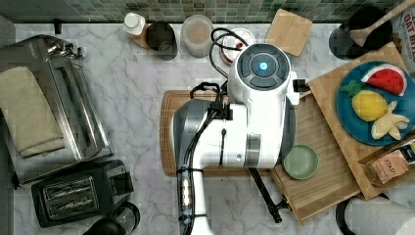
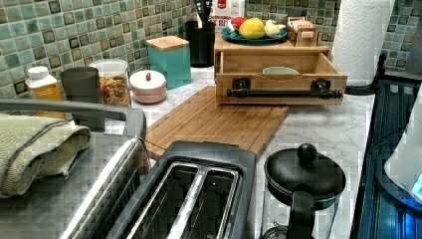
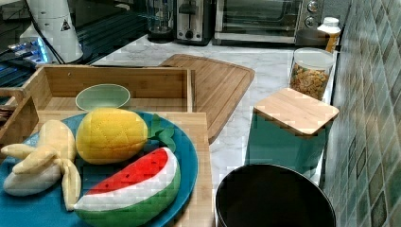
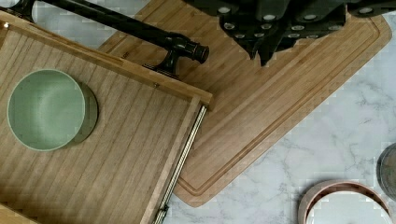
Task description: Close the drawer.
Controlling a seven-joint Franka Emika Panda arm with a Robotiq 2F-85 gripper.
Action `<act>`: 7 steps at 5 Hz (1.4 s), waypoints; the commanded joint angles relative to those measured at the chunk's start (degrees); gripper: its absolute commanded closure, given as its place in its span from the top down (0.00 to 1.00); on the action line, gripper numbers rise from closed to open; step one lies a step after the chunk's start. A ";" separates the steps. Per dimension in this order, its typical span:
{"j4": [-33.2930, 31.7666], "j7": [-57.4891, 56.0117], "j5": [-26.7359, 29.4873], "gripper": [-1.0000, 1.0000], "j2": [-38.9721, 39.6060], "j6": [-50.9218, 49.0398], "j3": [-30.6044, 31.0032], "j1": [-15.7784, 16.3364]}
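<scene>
The drawer [image 1: 323, 171] is pulled out of its wooden box, its grooved bamboo bottom [image 4: 116, 154] showing. A small green bowl [image 4: 46, 109] sits inside it. The long black bar handle [image 2: 283, 93] runs along the drawer's front [image 2: 281, 82], and one end of the handle [image 4: 182, 46] is close to me. My gripper [image 4: 268, 53] hangs shut and holds nothing. It is over the cutting board [image 4: 289, 107], beside that handle end and apart from it. In the top view my white arm [image 1: 244, 122] covers the board and part of the drawer.
A blue plate of toy fruit [image 1: 377, 105] rests on the box's top panel [image 2: 268, 47]. Jars [image 2: 113, 82], a pink lidded dish [image 2: 148, 85] and a teal canister [image 2: 170, 59] line the tiled wall. A toaster [image 1: 80, 193], toaster oven [image 1: 54, 103] and paper towel roll [image 2: 356, 40] stand around.
</scene>
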 commanded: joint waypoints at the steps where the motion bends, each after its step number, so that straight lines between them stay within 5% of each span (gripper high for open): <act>1: -0.56 0.00 -0.38 0.00 0.02 0.01 0.00 -0.04; 7: -22.12 -19.38 9.47 0.00 -9.91 20.53 6.19 6.70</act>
